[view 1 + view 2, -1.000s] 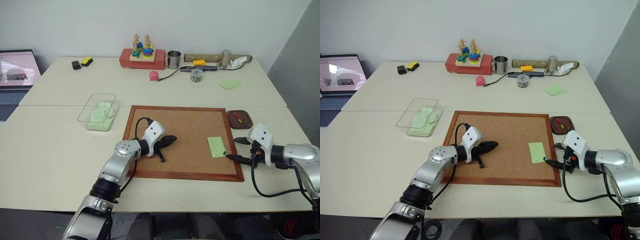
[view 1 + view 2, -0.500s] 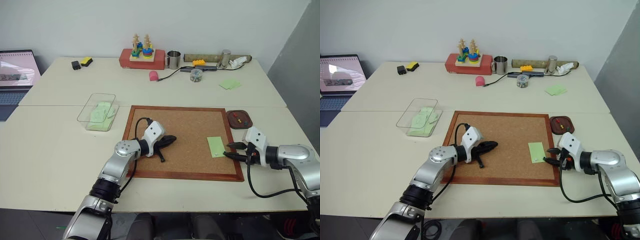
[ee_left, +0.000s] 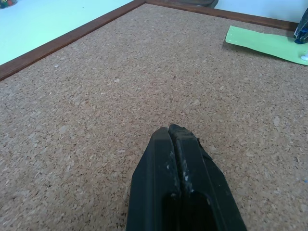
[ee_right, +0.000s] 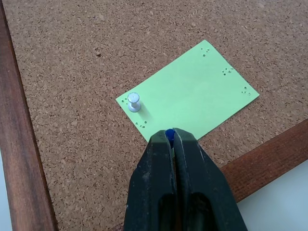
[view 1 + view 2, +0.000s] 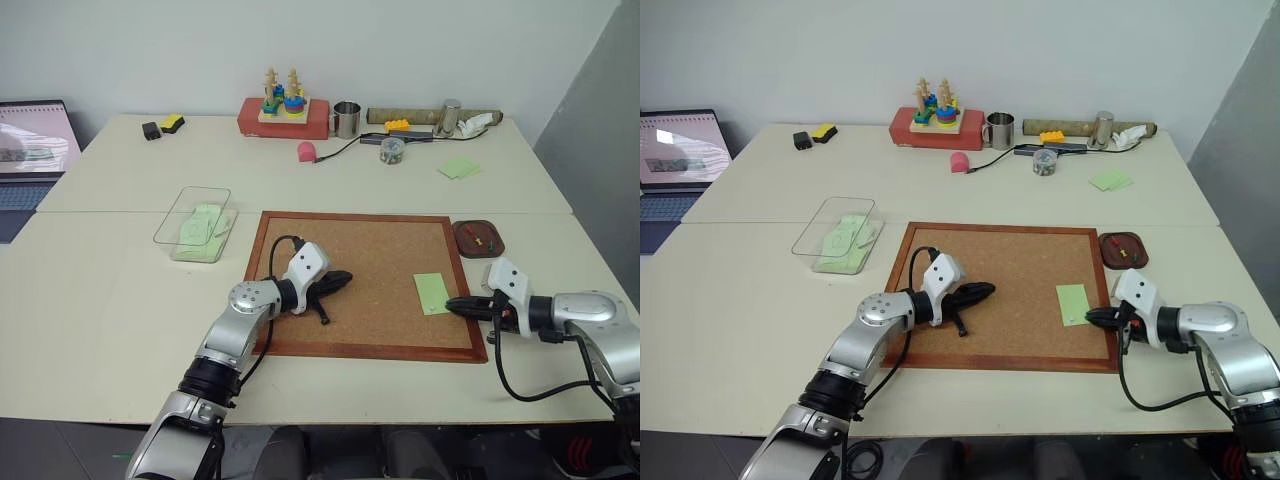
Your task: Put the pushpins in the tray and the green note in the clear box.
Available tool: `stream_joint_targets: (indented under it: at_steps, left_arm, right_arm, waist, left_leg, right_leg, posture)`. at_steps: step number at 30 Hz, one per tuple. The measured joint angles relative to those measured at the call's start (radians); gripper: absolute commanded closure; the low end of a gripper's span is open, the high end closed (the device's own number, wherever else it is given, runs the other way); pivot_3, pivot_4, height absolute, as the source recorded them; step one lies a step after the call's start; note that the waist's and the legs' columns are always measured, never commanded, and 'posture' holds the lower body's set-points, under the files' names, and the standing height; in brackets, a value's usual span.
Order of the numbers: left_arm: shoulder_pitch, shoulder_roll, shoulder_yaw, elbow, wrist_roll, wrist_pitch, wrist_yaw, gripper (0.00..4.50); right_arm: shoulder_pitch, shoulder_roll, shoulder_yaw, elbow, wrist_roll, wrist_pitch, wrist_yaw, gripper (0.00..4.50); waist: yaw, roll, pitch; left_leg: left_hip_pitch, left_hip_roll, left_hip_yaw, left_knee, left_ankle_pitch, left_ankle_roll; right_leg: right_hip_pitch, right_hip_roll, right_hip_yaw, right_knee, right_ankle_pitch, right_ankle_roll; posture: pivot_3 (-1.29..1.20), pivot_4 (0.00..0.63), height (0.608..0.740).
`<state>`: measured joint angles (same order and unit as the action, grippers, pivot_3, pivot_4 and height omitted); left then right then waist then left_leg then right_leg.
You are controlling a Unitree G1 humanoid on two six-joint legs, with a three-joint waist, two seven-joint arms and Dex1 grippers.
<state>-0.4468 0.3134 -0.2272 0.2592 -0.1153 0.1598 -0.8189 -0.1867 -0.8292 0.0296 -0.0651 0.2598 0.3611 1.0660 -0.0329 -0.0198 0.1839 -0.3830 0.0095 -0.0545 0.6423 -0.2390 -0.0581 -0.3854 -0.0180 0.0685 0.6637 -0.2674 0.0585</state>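
Visibly two pushpins [image 4: 134,102] on one green note [image 4: 192,91]

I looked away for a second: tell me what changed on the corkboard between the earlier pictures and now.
The right gripper, open beside the green note a second ago, has shut on a blue pushpin at the note's corner. A pale pin still stands in the note, which stays flat on the corkboard. The left gripper stayed shut on the board; the tray and clear box are unchanged.

Probably a lab: laptop [image 5: 30,150], cluttered white tables [image 5: 100,300]
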Motion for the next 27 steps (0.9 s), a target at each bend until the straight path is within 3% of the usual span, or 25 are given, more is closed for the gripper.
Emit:
stream_joint_targets:
  at_steps: [20, 27]
  left_arm:
    - [0.004, 0.000, -0.002, 0.004, 0.006, -0.014, 0.003, 4.50]
    - [0.003, 0.000, -0.002, 0.004, 0.006, -0.015, 0.004, 4.50]
  right_arm:
    - [-0.018, -0.017, -0.116, -0.068, 0.190, 0.163, 0.032, 4.49]
    - [-0.125, 0.039, -0.149, -0.016, 0.197, 0.190, -0.076, 4.49]
  waist:
    - [0.000, 0.000, 0.000]
    - [-0.002, 0.001, -0.001]
  left_leg:
    - [0.000, 0.000, 0.000, 0.000, 0.000, 0.000]
    - [0.000, 0.000, 0.001, 0.000, 0.000, 0.000]
  right_leg:
    - [0.000, 0.000, 0.000, 0.000, 0.000, 0.000]
    - [0.000, 0.000, 0.001, 0.000, 0.000, 0.001]
  posture:
    - [0.00, 0.150, 0.740]
    - [0.00, 0.150, 0.740]
